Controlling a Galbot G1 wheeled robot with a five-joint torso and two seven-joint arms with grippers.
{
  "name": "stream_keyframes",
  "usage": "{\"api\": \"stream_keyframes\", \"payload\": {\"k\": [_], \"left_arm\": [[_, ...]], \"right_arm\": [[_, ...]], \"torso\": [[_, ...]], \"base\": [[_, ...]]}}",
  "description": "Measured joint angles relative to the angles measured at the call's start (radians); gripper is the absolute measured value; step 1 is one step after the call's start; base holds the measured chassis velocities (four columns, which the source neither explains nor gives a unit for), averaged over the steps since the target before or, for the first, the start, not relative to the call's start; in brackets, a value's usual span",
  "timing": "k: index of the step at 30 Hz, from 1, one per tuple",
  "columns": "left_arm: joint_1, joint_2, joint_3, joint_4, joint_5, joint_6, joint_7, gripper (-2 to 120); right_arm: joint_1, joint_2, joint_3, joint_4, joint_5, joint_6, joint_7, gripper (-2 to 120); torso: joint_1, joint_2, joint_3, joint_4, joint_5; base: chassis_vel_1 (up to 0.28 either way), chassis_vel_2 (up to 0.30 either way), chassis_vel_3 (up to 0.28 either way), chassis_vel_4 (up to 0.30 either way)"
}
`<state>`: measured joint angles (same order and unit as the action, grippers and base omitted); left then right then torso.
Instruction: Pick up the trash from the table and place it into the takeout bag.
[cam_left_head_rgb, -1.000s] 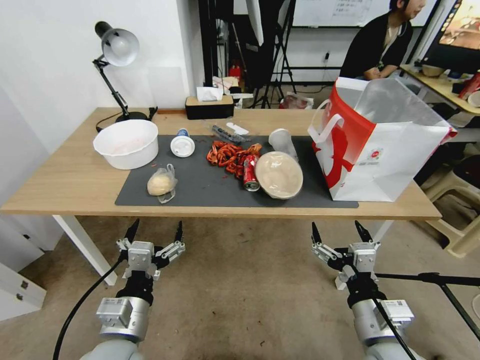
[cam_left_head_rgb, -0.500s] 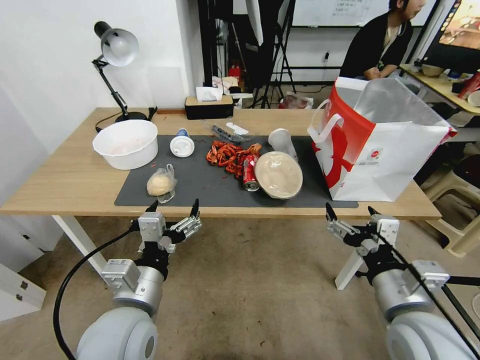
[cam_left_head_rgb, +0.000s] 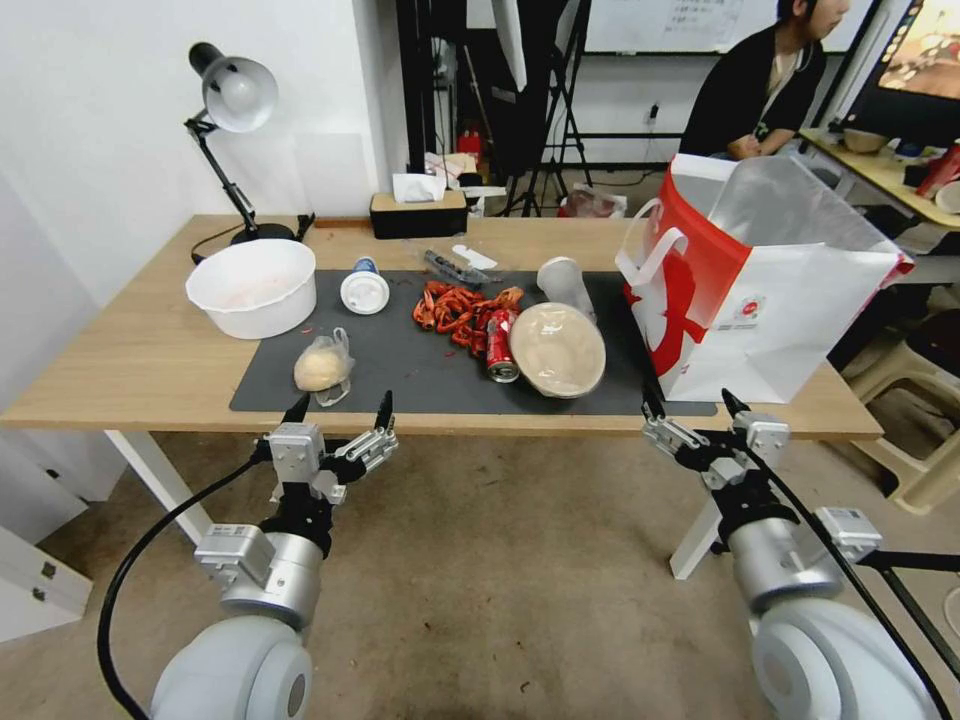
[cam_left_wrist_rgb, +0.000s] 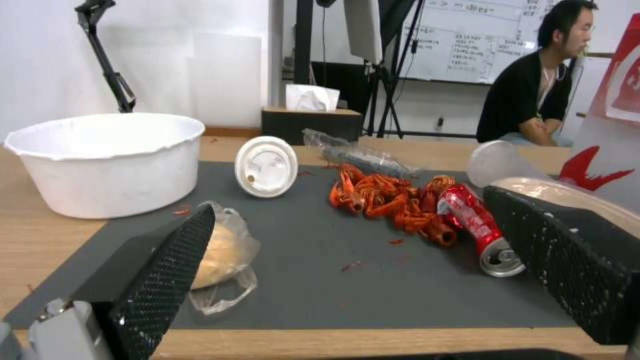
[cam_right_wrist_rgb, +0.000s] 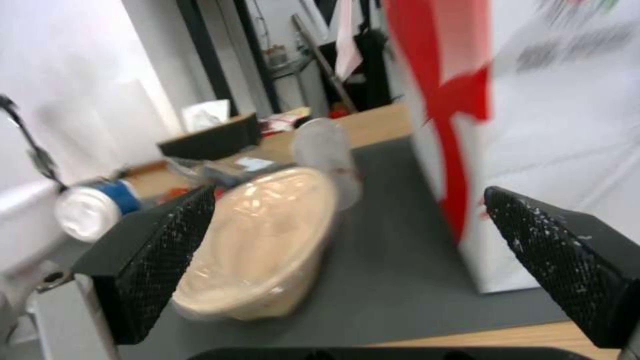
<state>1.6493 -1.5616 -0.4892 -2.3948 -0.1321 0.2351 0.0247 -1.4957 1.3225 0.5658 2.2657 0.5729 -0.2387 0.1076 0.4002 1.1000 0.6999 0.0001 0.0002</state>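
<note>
The left gripper (cam_left_head_rgb: 340, 408) hangs just short of the table's (cam_left_head_rgb: 140, 370) near edge, its fingers spread wide and holding nothing, lined up with the bun (cam_left_head_rgb: 322, 366) in its clear bag. The right gripper (cam_left_head_rgb: 692, 405) sits at the same edge, also spread and empty, close to the near corner of the bag (cam_left_head_rgb: 790, 310). Both look staged for a reach rather than a grasp: jaws parted ahead of time, each facing the trash nearest it.

Taking the mat (cam_left_head_rgb: 400, 375) as the landmark, all the trash lies on it or at its rim. The bun rests near its front left corner. The blue cup (cam_left_head_rgb: 365, 290) lies on its side at the back left. The crayfish shells (cam_left_head_rgb: 460, 305) are heaped near the middle, with the can (cam_left_head_rgb: 500, 350) on its side just beside them and touching the tan bowl (cam_left_head_rgb: 558, 350). The bowl is tipped, its lid facing the robot. The clear cup (cam_left_head_rgb: 565, 285) lies behind the bowl. The bag stands upright on the mat's right end, mouth open and liner showing, so things can probably be dropped in from above. Nothing appears to be inside yet, though the interior is mostly hidden.

Off the mat to the left stands a white tub (cam_left_head_rgb: 252, 287); behind it a desk lamp (cam_left_head_rgb: 232, 100), and at the back edge a tissue box (cam_left_head_rgb: 418, 208). The floor is worn and stained. Tripods and a whiteboard fill the room behind.
</note>
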Motion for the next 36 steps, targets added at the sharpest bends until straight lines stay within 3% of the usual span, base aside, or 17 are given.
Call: {"api": "stream_keyframes", "payload": {"k": [3, 7, 19, 22, 36], "left_arm": [[0.004, -0.016, 0.000, 0.000, 0.012, -0.008, 0.006, 100], [0.008, -0.033, 0.000, -0.001, 0.024, -0.016, 0.011, 100], [0.022, -0.046, -0.007, -0.009, 0.047, -0.035, 0.018, 100], [0.022, -0.046, -0.009, -0.011, 0.047, -0.037, 0.019, 100], [0.019, -0.046, -0.001, -0.008, 0.049, -0.048, 0.031, 100]], "right_arm": [[0.071, -0.054, -0.042, -0.064, 0.205, 0.001, 0.049, 100], [0.132, -0.074, -0.080, -0.118, 0.335, -0.010, 0.090, 100], [0.291, -0.043, -0.168, -0.235, 0.509, -0.089, 0.205, 100], [0.297, -0.035, -0.175, -0.245, 0.516, -0.102, 0.212, 95], [0.277, -0.022, -0.158, -0.253, 0.514, -0.111, 0.231, 41]], "torso": [[0.000, 0.000, 0.000, 0.0000, -0.0001], [0.000, 0.000, 0.000, -0.0001, -0.0002], [0.000, 0.000, 0.000, 0.0001, -0.0003], [0.000, 0.000, 0.000, -0.0001, -0.0004], [0.000, 0.000, 0.000, -0.0001, -0.0003]], "base": [[0.000, 0.000, 0.000, 0.000], [0.000, 0.000, 0.000, 0.000], [0.000, 0.000, 0.000, 0.000], [0.000, 0.000, 0.000, 0.000], [0.000, 0.000, 0.000, 0.000]]}}
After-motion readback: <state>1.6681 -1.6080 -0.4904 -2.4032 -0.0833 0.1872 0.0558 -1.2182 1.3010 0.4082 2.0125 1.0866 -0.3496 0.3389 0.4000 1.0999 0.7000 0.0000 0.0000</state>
